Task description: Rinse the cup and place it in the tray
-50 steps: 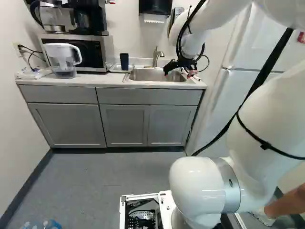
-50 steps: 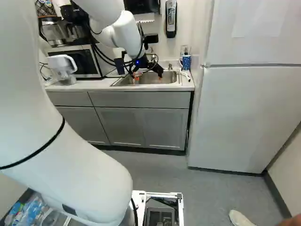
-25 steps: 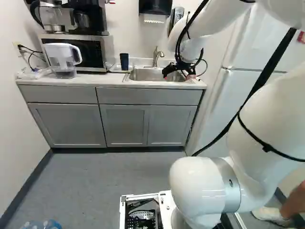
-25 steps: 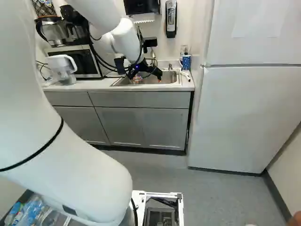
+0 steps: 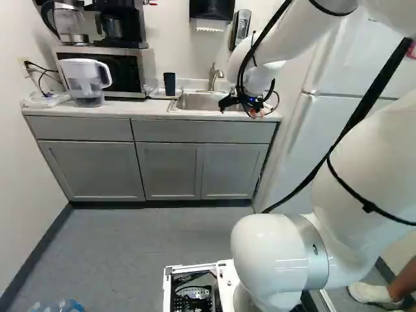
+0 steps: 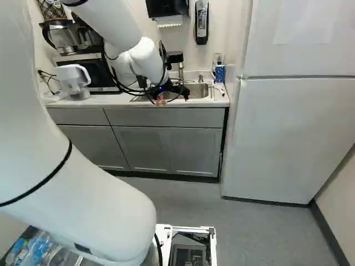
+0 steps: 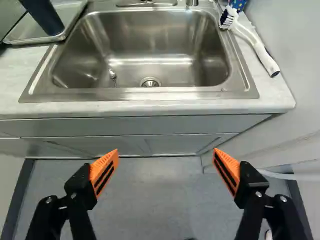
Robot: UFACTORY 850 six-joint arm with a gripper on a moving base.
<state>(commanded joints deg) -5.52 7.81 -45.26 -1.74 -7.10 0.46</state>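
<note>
In the right base view my gripper [image 6: 173, 97] hangs before the sink's front edge; the wrist view shows the gripper [image 7: 166, 154] open, its two orange pads far apart with only floor and cabinet fronts behind the gap. The dark blue cup [image 5: 169, 84] stands beside the sink, on the side towards the microwave. From the wrist the cup [image 7: 44, 16] is seen on the pale tray [image 7: 35, 38], apart from the gripper; which end is up I cannot tell. Ahead of the fingers lies the metal sink [image 7: 150, 55], a small shiny object near its drain.
A faucet [image 5: 213, 77] rises behind the sink. A white-handled brush [image 7: 257, 50] lies by the blue patterned container [image 6: 219, 73] at the fridge side. A clear pitcher [image 5: 84, 81] stands before the microwave [image 5: 123, 65]. The fridge [image 6: 288, 127] borders the counter.
The arm has drawn the gripper back from over the sink towards the counter's front, with a slight turn. The gripper has stayed open. The base, cup and tray have not moved.
</note>
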